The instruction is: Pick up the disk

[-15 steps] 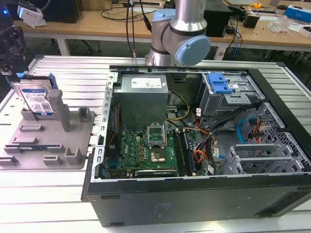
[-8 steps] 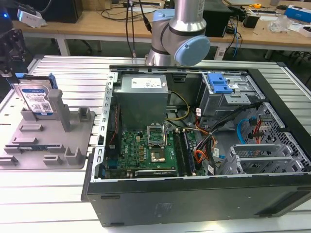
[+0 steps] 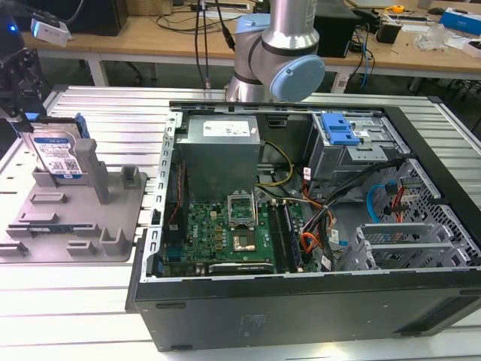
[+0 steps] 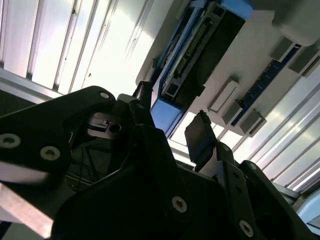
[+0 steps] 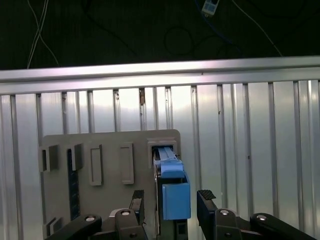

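While the disk stands upright in the grey holder, 9 o'clock of the computer case in the exterior view, the tool straddles its top edge, fingers apart. Looks like the pre-grasp step; a grip calls for squeezing both flat faces squarely.

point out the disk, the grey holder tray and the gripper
disk [image 3: 58, 156]: exterior view, on its printed label
grey holder tray [image 3: 75, 214]: exterior view, on its bare base
gripper [image 5: 171, 204]: first wrist view, midway between its fingertips
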